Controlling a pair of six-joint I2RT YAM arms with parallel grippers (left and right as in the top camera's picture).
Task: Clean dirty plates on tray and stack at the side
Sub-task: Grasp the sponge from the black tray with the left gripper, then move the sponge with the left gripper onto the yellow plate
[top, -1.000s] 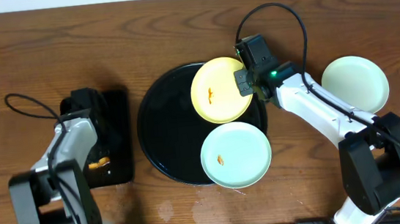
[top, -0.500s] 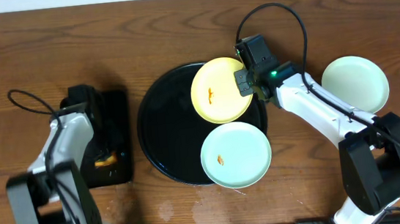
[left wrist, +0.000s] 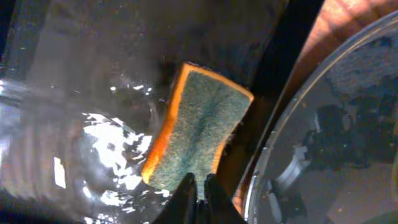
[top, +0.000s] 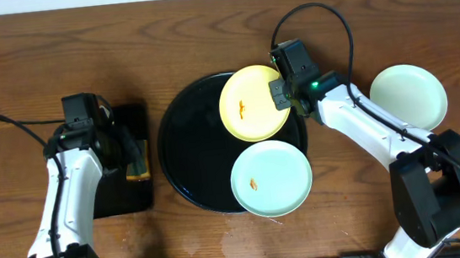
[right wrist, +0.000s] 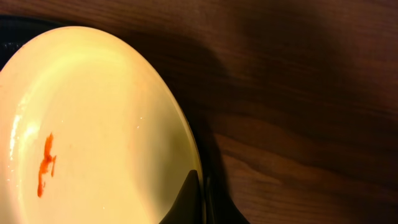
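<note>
Plates: the yellow plate [top: 253, 103] is held up over the upper right part of the round tray [top: 185, 142], with an orange smear [top: 243, 108] left of its centre. A mint plate [top: 271, 178] lies just below it, overhanging the tray's lower right rim, and a second mint plate [top: 408, 96] sits well apart on the table to the right. The right gripper [right wrist: 200, 190] is pinched narrow on the yellow plate's right rim, so that arm looks to be the one holding it. The left gripper [left wrist: 199, 190] is closed on the near short end of the sponge [left wrist: 200, 124], green scrub face showing, long axis running out away from the fingers, over the right edge of the rectangular tray [top: 122, 199]. The smear lies to the sponge's right, across the bare left half of the round tray, so the wipe likely needs a rightward reach by the left arm.
</note>
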